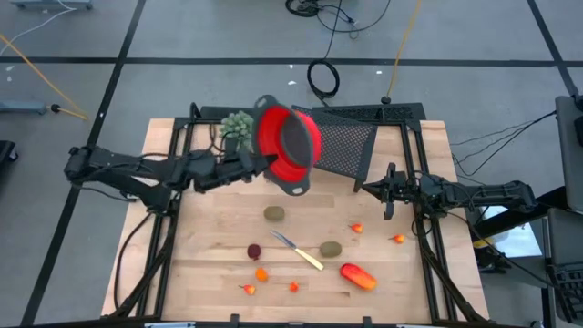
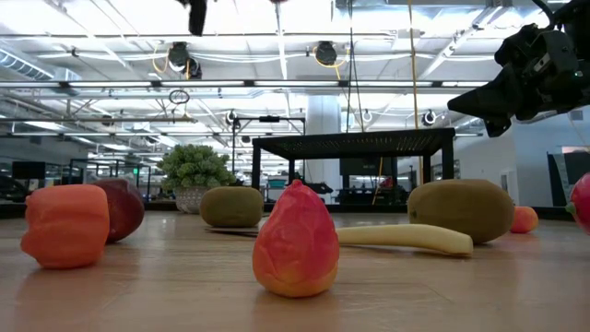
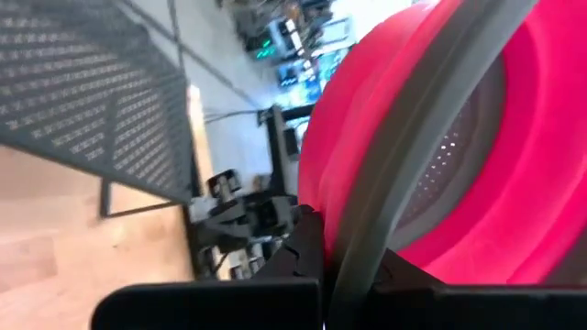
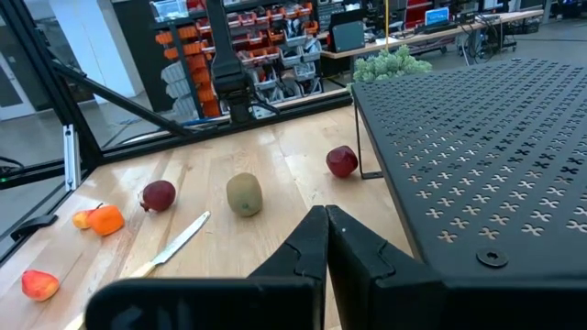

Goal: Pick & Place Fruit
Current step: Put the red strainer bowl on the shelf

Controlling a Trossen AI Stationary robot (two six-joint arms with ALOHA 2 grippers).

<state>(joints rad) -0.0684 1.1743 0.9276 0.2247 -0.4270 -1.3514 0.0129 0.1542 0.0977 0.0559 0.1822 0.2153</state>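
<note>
Left gripper (image 1: 258, 164): closed on the grey rim of the round red bowl (image 1: 287, 138), holding it tilted on edge above the far middle of the pale wooden table (image 1: 209, 255); in the left wrist view, dark fingers (image 3: 303, 257) pinching the grey rim, red bowl wall (image 3: 385, 137) filling the right half of the frame.
Right gripper (image 1: 390, 210): fingers pressed together, holding nothing, hanging over the table's right side beside the black perforated metal shelf (image 1: 344, 138); in the right wrist view, tips (image 4: 326, 240) meeting above the wood.
Brown kiwi-like ovals: one (image 1: 274, 214) near the table's middle, another (image 1: 331, 248) nearer the front, right of the knife.
Dark red round piece (image 1: 254, 251): lying left of the knife, apart from it.
Long orange-red piece (image 1: 359, 276): at the front right, near the second kiwi.
Small orange bits: one (image 1: 261, 273) just in front of the dark red piece, others (image 1: 248, 290) (image 1: 293, 286) along the front edge, two more (image 1: 357, 228) (image 1: 398, 239) toward the right side.
Slim knife with pale handle (image 1: 299, 251): lying flat and slanted between the two kiwis.
Small green potted plant (image 1: 239, 128): at the far left of the table, just beside the raised bowl.
All fruit: resting on the table, none in the bowl.
</note>
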